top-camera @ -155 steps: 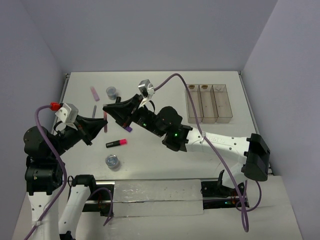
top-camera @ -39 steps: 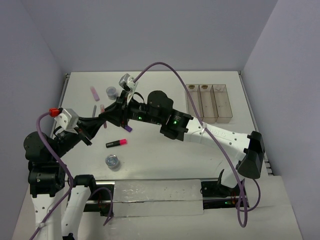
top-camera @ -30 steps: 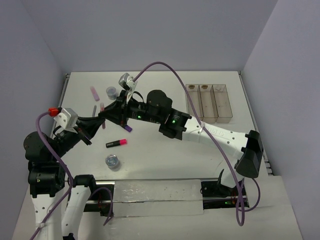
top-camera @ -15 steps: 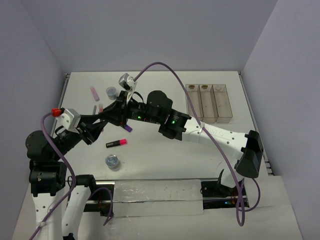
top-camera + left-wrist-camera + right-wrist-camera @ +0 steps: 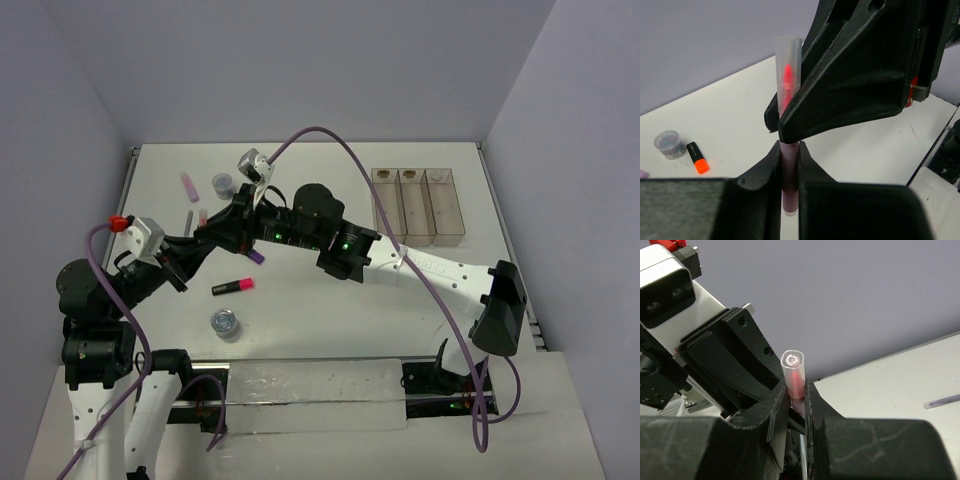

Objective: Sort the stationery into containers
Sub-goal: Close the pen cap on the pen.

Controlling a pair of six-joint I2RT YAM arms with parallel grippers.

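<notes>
A pink pen [image 5: 788, 75] with a clear cap stands upright between both grippers. My left gripper [image 5: 789, 150] is shut on its lower body. My right gripper [image 5: 796, 390] is shut on the same pen [image 5: 795, 371] just below the cap. In the top view the two grippers meet at the table's left, left gripper [image 5: 197, 245] against right gripper [image 5: 215, 228]. The containers [image 5: 417, 205], three clear bins in a row, stand far right. A purple-ended highlighter [image 5: 255, 256] lies under the right arm.
A black highlighter [image 5: 232, 287] with an orange-pink end lies near a clear pot [image 5: 224, 322] at the front left. A second pot [image 5: 222, 183], a pale pink block [image 5: 186, 183] and a grey stick [image 5: 188, 219] lie at the back left.
My left gripper opened briefly and shut again on the pen, and its wrist shifted slightly right. The right gripper kept its hold and barely moved.
</notes>
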